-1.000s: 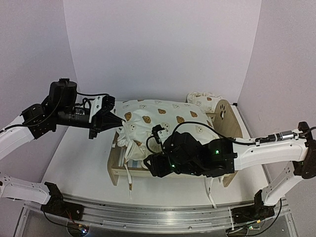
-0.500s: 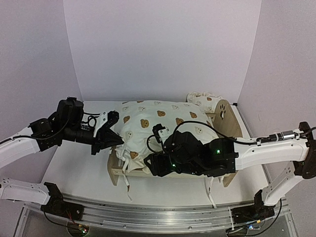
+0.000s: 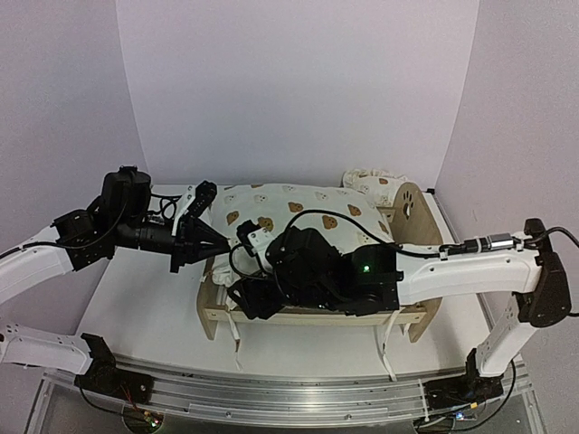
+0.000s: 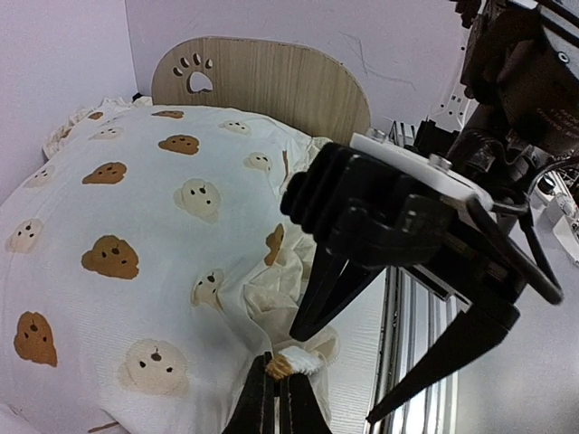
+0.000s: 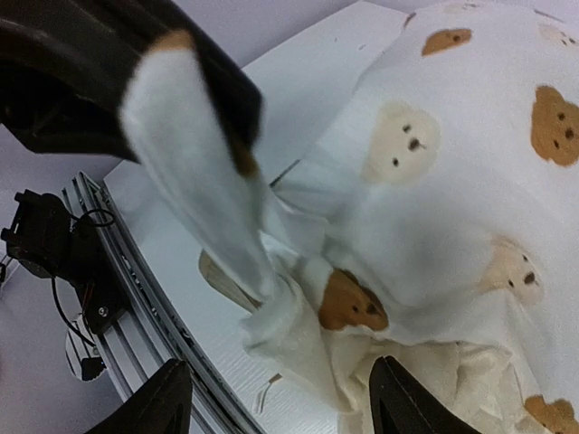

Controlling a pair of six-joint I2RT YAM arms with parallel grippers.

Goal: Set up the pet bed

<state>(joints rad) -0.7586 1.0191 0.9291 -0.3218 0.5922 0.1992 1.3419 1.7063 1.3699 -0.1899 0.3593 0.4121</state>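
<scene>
Top external view, centre frame: pet bed (image 3: 412,212), bear-print cushion (image 3: 298,203) on it. Left gripper (image 3: 220,245), centre left, pinching cushion's corner. Right gripper (image 5: 280,362), fingers spread, just beside that corner, holding nothing.

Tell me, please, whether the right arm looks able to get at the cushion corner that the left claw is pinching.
Probably yes. The right claw is open and sits close beside the cushion corner, with nothing between them; only the left claw, shut on that corner, crowds the spot.
</scene>
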